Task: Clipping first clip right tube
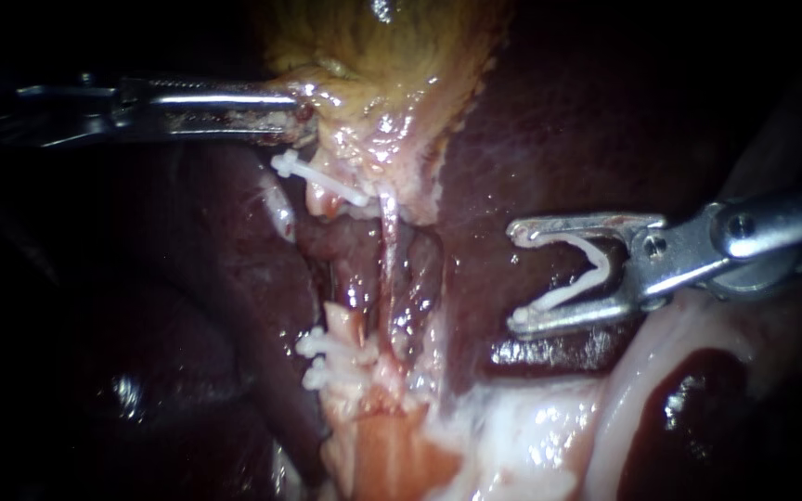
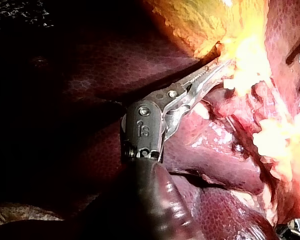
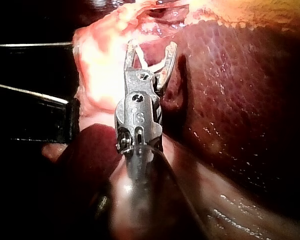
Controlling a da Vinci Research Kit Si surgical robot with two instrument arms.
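My right instrument point(image 1: 515, 275) jaws stand wide, holding an open white clip point(image 1: 563, 290) between them, over the liver point(image 1: 559, 111), well apart from the right tube point(image 1: 389, 246). My left instrument point(image 1: 306, 116) jaws clamp gallbladder point(image 1: 373, 56). Approach step; next, I'd straddle the tube squarely.

Our endoscope sits close to the tissue, facing the liver point(image 1: 587, 121) and gallbladder point(image 1: 392, 56); the left instrument point(image 1: 306, 116) enters from its left, the right instrument point(image 1: 515, 276) from its right. Each wrist camera rides behind its own instrument, close in, and looks forward along the shaft. The left wrist view shares the gallbladder's yellow edge with the endoscope. The right wrist view shares the white clip point(image 1: 575, 289) and the liver beside it.
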